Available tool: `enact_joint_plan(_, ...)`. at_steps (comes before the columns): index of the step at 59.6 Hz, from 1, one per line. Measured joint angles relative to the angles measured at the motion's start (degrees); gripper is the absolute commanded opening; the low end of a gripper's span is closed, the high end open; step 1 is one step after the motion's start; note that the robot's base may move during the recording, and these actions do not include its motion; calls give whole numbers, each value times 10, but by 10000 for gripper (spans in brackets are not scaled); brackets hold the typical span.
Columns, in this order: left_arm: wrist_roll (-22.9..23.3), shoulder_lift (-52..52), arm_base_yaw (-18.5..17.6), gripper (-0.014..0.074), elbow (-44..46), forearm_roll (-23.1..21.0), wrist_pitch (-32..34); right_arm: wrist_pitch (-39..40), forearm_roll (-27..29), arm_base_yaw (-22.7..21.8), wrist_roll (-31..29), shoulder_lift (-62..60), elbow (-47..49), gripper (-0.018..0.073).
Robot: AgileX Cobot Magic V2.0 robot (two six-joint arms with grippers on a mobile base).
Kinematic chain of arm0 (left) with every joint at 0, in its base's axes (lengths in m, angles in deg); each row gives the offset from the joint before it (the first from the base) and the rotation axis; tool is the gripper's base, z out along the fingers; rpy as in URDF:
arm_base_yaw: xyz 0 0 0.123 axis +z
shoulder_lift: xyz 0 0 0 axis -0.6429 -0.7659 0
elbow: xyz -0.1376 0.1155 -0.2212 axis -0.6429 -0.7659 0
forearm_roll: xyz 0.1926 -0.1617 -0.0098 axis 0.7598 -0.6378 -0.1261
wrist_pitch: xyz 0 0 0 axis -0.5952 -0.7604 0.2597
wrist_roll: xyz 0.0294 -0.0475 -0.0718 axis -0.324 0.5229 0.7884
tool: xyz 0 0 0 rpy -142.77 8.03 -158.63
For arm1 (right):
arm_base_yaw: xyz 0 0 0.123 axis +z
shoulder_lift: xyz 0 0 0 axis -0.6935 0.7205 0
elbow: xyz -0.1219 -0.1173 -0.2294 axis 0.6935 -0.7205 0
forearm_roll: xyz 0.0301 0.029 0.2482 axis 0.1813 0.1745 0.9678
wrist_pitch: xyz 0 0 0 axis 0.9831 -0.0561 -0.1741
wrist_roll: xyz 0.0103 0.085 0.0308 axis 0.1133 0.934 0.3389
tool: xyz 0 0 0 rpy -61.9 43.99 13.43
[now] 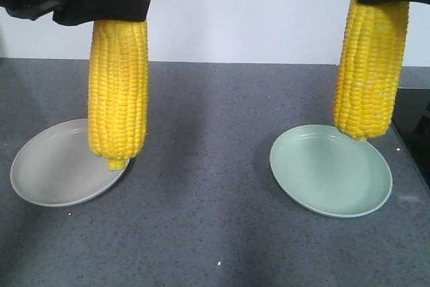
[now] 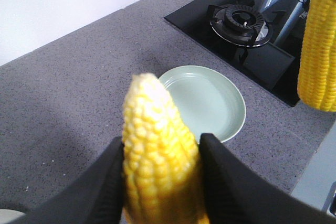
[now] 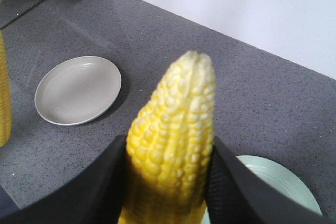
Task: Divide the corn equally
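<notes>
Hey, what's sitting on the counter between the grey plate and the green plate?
Nothing: between the grey plate and the green plate the front view shows only bare speckled countertop.

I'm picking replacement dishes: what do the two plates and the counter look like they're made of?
Grey plate and green plate: matte, dull sheen, faint rim rings, likely plastic or melamine, though glazed ceramic is possible. Countertop: dark grey with fine pale specks, looks like quartz or composite stone.
</notes>
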Motion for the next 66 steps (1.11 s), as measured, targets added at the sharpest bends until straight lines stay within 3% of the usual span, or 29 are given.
enact_joint_plan(66,0,0,0,-6,0,0,0,-2,0,0,0,0,0,-5)
